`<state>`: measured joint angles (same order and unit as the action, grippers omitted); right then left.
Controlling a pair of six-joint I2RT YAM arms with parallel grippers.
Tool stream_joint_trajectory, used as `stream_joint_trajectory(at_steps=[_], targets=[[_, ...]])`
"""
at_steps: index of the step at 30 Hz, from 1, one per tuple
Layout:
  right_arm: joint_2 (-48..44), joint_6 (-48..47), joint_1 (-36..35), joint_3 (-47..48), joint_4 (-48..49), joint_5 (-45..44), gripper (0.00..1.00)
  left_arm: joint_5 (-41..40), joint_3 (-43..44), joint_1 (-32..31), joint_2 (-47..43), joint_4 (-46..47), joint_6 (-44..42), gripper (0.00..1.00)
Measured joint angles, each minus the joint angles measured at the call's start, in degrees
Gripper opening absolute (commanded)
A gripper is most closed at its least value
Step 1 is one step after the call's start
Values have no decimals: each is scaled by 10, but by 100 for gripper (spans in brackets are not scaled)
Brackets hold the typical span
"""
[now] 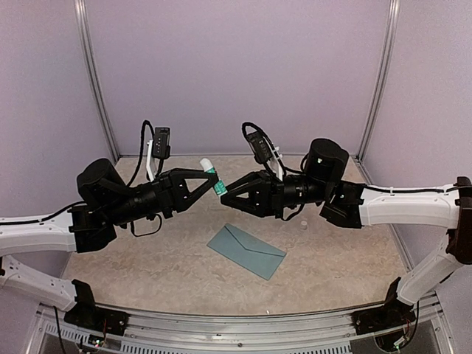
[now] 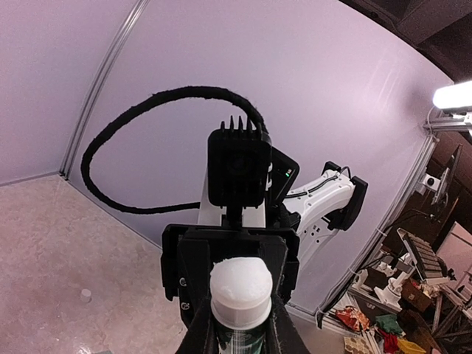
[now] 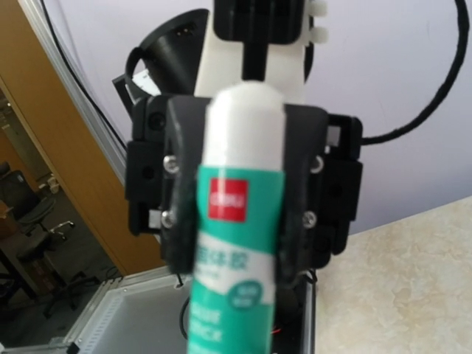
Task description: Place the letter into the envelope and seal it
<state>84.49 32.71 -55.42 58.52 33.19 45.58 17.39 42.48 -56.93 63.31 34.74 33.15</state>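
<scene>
The teal-blue envelope [image 1: 245,251] lies flat on the table in front of both arms, with its flap side up. No letter shows. A green and white glue stick [image 1: 206,165] is held in the air above the table, tilted, with its white end up. My left gripper [image 1: 214,177] is shut on its body. In the left wrist view my own fingers [image 2: 198,335] clamp the stick [image 2: 240,291], whose white capped end shows. My right gripper [image 1: 225,190] meets the stick's lower end and is still closing on it. In the right wrist view the stick [image 3: 240,221] fills the middle.
A small white cap [image 1: 302,223] lies on the table under the right arm and shows in the left wrist view [image 2: 86,295]. Lilac walls close the back and sides. Both forearms hang over the table's middle.
</scene>
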Motion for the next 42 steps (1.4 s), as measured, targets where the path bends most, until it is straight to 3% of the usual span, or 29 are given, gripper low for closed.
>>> stream_joint_trajectory(at_steps=[6,15,23,33,37,42], targets=[[2,3,-3,1,1,2,6,-1,0,0,1,0,-5,0],[-3,-29,-5,12,-60,-73,0,-55,0,-1,0,-20,-29,0],[7,-113,-60,109,-256,-323,0,-181,2,-5,0,-48,-36,0],[123,-174,-145,279,-426,-669,0,-316,3,-4,9,-90,-22,0],[141,-179,-155,291,-446,-720,10,-327,3,-3,17,-103,-14,0],[104,-182,-149,234,-406,-681,43,-303,3,-4,17,-106,0,0]])
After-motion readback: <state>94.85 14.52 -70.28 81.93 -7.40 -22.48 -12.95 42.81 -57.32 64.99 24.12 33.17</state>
